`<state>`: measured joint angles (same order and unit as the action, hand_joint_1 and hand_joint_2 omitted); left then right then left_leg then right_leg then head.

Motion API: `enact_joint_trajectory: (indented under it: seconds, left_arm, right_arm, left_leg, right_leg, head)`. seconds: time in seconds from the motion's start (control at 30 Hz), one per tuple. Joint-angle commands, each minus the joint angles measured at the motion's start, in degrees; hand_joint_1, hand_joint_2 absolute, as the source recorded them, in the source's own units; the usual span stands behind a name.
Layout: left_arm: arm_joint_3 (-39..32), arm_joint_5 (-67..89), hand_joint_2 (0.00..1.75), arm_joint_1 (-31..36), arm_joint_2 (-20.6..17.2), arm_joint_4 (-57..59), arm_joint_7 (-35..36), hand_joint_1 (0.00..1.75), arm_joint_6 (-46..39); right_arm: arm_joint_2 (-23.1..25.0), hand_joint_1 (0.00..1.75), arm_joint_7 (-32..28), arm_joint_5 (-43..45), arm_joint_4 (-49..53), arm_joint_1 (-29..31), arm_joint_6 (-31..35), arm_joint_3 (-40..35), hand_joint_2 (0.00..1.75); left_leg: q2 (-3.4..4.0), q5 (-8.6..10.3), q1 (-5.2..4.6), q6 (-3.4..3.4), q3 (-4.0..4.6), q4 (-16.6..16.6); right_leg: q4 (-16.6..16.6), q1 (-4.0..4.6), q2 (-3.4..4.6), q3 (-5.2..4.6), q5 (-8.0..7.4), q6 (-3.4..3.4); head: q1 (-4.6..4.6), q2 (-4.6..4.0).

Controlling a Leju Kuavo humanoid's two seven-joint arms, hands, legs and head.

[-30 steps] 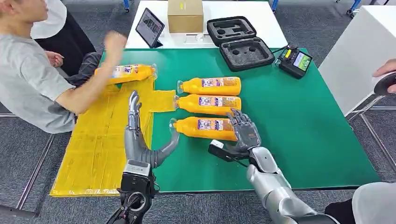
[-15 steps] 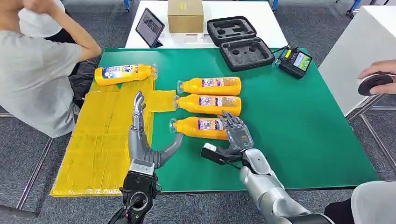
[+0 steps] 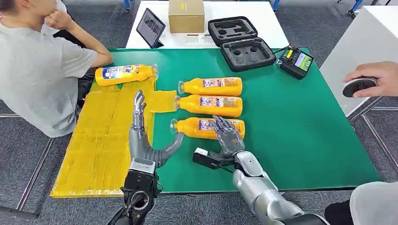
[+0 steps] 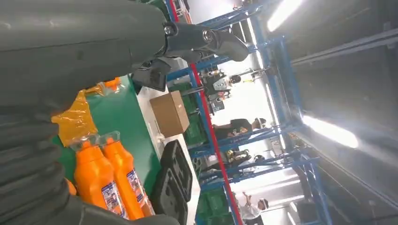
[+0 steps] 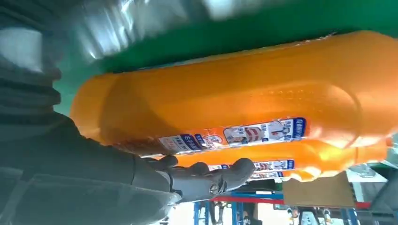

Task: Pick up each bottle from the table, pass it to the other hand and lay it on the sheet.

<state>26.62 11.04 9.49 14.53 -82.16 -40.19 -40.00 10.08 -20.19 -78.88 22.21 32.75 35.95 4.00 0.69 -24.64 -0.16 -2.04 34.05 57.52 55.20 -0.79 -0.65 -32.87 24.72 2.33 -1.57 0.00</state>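
Head view: right hand (image 3: 228,137) fingers spread, hiding pt of nearest bottle (image 3: 202,127); left hand (image 3: 143,136) open.

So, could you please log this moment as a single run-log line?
right hand: fingers over nearest bottle, not lifted | left hand: open beside it | sheet: one bottle at far end
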Motion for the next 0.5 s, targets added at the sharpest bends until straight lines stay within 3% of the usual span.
enact_joint_trajectory:
  seconds: [0.03, 0.27, 0.5]
  left_arm:
    - [-0.01, -1.35, 1.75, 2.28, -0.96, 3.43, 0.19, 0.0, 0.0]
    - [0.75, -1.77, 1.75, 2.84, -0.88, 4.31, 0.19, 0.0, 0.0]
    - [0.98, -1.84, 1.75, 2.98, -0.97, 4.59, 0.19, 0.0, 0.0]
  right_arm:
    - [-2.52, 0.0, 6.01, -3.57, -6.34, 4.07, -3.67, -4.74, 1.75]
    - [-3.62, 0.0, 11.9, -8.48, -6.34, 4.59, -2.98, -8.53, 1.75]
    - [-4.39, 0.0, 13.68, -8.96, -6.81, 4.83, -2.84, -8.72, 1.75]
  left_leg:
    - [-0.11, -0.02, 0.05, 0.1, -0.14, -0.02]
    - [-0.19, 0.03, 0.04, 0.08, -0.21, -0.03]
    - [-0.17, 0.04, 0.03, 0.04, -0.22, -0.03]
  right_leg:
    - [-0.03, 0.04, -0.02, 0.17, 0.03, -0.08]
    - [-0.04, 0.04, -0.1, 0.23, 0.04, -0.1]
    - [-0.05, 0.03, -0.1, 0.24, 0.02, -0.06]
  head:
    - [-0.02, 0.0]
    - [-0.02, 0.0]
    - [-0.02, 0.0]
